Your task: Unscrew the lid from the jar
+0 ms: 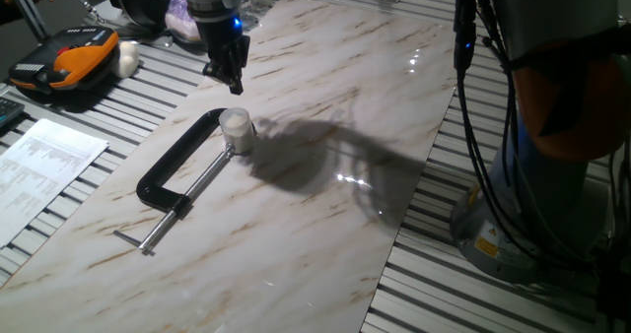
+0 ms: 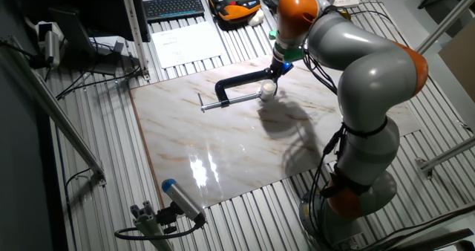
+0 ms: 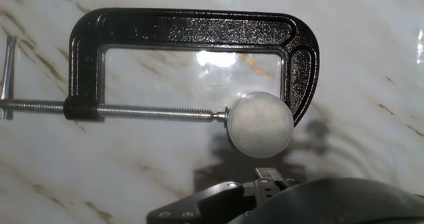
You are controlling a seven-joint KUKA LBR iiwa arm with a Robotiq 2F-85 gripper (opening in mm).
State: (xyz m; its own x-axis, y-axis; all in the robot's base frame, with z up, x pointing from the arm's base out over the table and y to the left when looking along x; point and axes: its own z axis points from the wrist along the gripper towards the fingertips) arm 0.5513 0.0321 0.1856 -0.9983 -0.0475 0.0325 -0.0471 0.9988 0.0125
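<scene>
The small white lid [image 1: 235, 119] sits on the tiny whitish jar [image 1: 238, 140]. The jar is held between the screw pad and the jaw of a black C-clamp [image 1: 177, 166] that lies flat on the marble board. In the hand view the lid [image 3: 260, 123] shows from above as a pale round disc at the clamp's [image 3: 192, 28] screw tip. My gripper [image 1: 233, 82] hangs a little above and behind the lid, apart from it. Its fingers look pressed together and hold nothing. It also shows in the other fixed view [image 2: 280, 67], just above the jar [image 2: 267, 93].
An orange and black case [image 1: 69, 62] with a white lump [image 1: 128, 57] beside it lies at the far left, off the board. A printed sheet [image 1: 44, 170] lies left of the board. The arm's base and cables [image 1: 513, 175] stand to the right.
</scene>
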